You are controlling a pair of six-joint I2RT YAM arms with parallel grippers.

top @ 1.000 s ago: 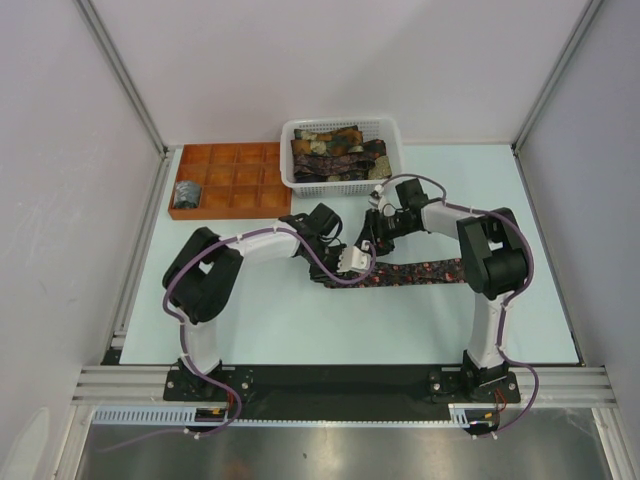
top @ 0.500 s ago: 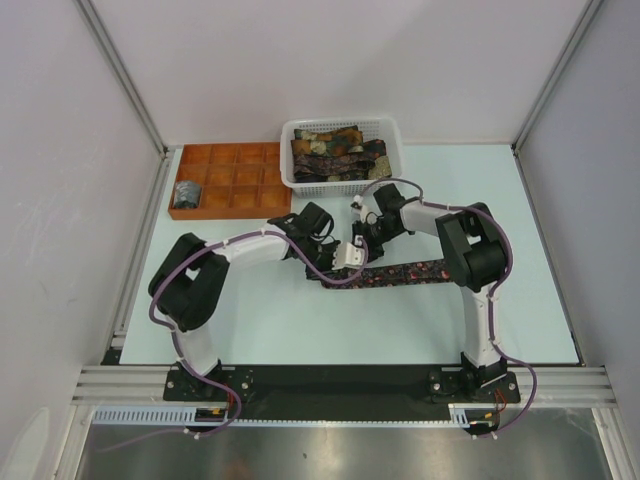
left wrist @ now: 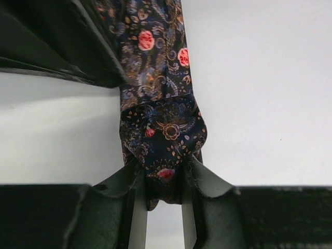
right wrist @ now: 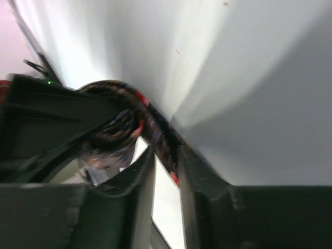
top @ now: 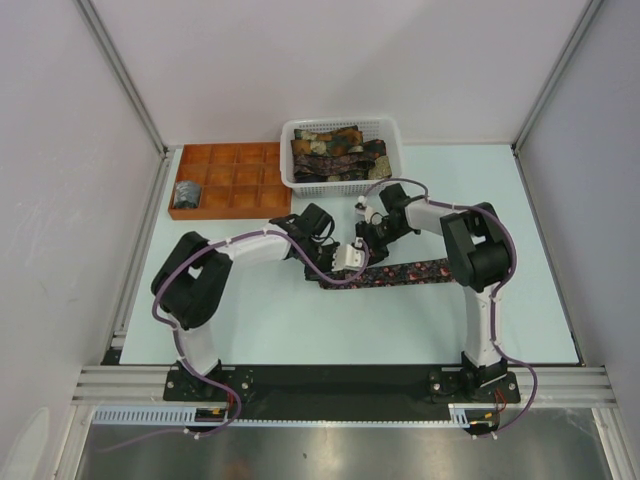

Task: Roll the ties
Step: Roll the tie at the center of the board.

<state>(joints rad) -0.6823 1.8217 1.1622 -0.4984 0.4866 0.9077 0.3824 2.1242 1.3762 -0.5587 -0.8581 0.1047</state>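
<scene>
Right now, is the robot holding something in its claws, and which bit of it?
Yes. The left gripper pinches the rolled-up end of the dark patterned tie. The right gripper holds nothing; it is just over the same tie's strip beside the roll.

**Setting: enclosed lab test cell**

Robot workcell, not a home. Plain white panel walls on aluminium framing enclose a pale table. Two arm bases are bolted to a black plate at the frame's bottom, with cable ducts just below.
</scene>
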